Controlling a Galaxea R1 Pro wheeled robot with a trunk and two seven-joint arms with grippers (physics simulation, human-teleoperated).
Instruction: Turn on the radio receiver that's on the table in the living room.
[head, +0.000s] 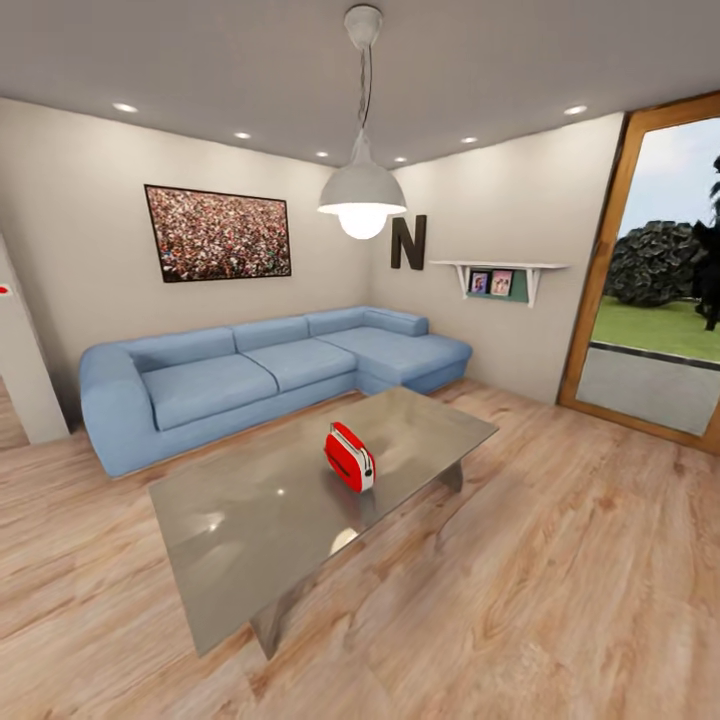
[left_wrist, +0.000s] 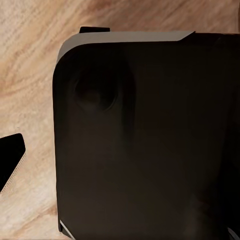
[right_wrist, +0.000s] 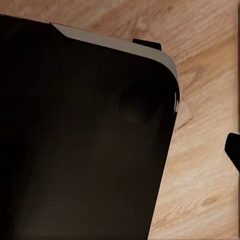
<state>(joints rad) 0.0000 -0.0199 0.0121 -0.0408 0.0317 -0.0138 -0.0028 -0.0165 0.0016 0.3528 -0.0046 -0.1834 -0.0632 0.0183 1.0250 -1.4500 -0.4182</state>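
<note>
Both wrist cameras look down past my dark base (left_wrist: 145, 145) to the wood floor (head: 560, 600); I cannot tell how either claw stands. Ahead, the glossy surface (head: 250, 540) carries the radio receiver (head: 349, 456), upright near its middle. It looks light, rigid and easily tipped, so I'd press its control gently, not grip. Beyond sits the blue sofa (head: 260, 370).

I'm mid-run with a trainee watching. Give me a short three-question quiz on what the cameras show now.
1. True or false: the radio receiver lies on the floor.
2. What stands directly behind the table? A) sofa B) fridge C) bed
3. Fill in: a white ____ hangs from the ceiling.

Key:
1. False, it stands on the table.
2. A, the blue sofa.
3. Lamp.
</note>
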